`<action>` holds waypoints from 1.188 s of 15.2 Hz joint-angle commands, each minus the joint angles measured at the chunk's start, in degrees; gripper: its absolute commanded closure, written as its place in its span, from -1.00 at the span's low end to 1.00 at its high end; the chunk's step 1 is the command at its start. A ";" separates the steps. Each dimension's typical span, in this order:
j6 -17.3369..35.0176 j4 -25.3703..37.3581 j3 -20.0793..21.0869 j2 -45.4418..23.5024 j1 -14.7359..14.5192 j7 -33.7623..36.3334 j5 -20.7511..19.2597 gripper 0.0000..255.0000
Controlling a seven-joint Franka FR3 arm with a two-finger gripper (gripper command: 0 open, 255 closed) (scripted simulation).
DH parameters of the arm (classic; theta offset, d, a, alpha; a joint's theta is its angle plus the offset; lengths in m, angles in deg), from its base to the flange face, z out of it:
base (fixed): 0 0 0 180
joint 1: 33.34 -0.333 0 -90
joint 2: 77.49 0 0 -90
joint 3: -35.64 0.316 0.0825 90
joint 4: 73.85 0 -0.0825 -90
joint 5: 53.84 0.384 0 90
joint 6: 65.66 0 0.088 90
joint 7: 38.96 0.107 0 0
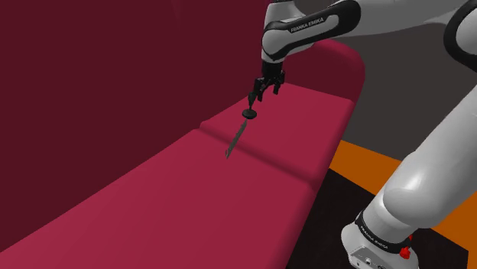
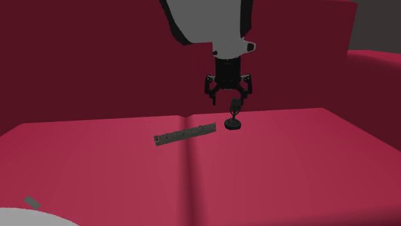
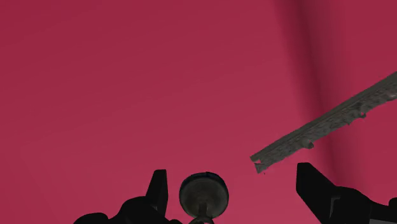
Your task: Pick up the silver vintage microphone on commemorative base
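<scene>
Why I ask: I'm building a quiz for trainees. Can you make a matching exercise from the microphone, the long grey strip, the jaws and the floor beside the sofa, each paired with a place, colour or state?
Things
1. microphone
2. long grey strip
3. jaws
4. floor

Descriptions
A. orange
B. lies across the seam between two red seat cushions
C. open, standing apart
D. small and dark, on a round base

Pairs: 1-D, 2-B, 3-C, 4-A
</scene>
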 commanded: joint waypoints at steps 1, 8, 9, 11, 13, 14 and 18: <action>1.08 3.73 -0.33 -3.88 0.28 -0.64 -0.04 -1.00; 2.65 19.44 -1.13 -18.11 1.43 -2.91 0.46 -1.00; 2.56 22.09 -1.20 -20.24 1.63 -3.24 0.58 -1.00; 3.26 21.80 -1.19 -20.60 1.66 -3.21 0.57 -1.00; 4.66 20.74 -1.19 -20.95 1.67 -3.10 0.54 -1.00; 5.36 20.23 -1.20 -21.15 1.67 -3.04 0.52 -1.00; 7.82 18.52 -1.21 -21.91 1.68 -2.85 0.46 -1.00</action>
